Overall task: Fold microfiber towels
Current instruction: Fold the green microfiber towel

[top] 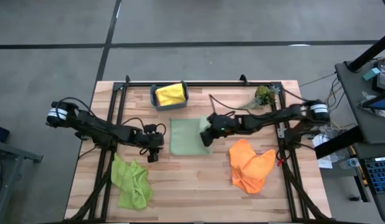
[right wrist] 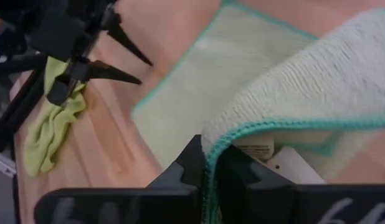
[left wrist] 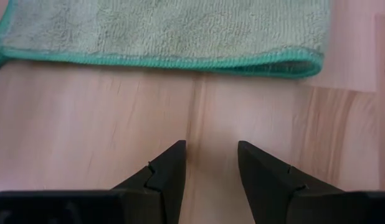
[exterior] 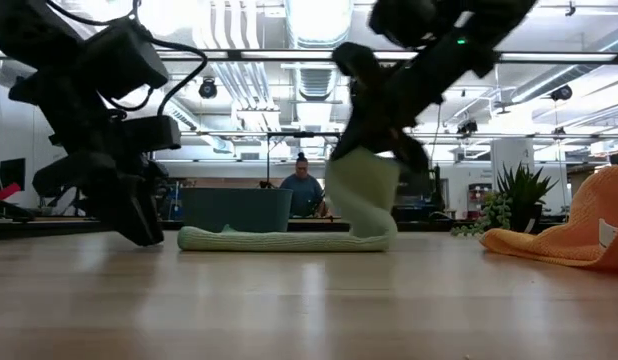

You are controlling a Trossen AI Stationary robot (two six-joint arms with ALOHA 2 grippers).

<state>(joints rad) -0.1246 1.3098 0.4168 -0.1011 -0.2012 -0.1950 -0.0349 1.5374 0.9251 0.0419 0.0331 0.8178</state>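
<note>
The pale sage green microfiber towel with a teal stitched hem (top: 187, 137) lies flat at the middle of the wooden table (top: 199, 186), except for its right edge, which is raised off the surface and curling back over the rest. That raised edge is pinched in the right end effector (right wrist: 211, 163), whose fingers are clenched on the hem; in the low view the cloth hangs from it in a loop above the flat part.

The left end effector (left wrist: 211, 163) sits low just beside the towel's left side, its fingers parted with bare wood between them, grasping nothing.

To do this fold well, I would judge that the lifted edge should be carried straight across toward the left hem, kept level so the corners meet rather than skew, and laid down before letting go so the cloth does not spring back. The left end effector looks well placed to pin the near side if the towel starts to slide.

Farther out, a crumpled orange microfiber towel (top: 250, 165) lies on the right, a crumpled lime green microfiber towel (top: 131, 182) at the left front, and a yellow microfiber towel (top: 171, 94) rests in a small teal plastic bin (top: 154, 98) at the back. A small green plant sprig (top: 263, 95) stands at the back right.
</note>
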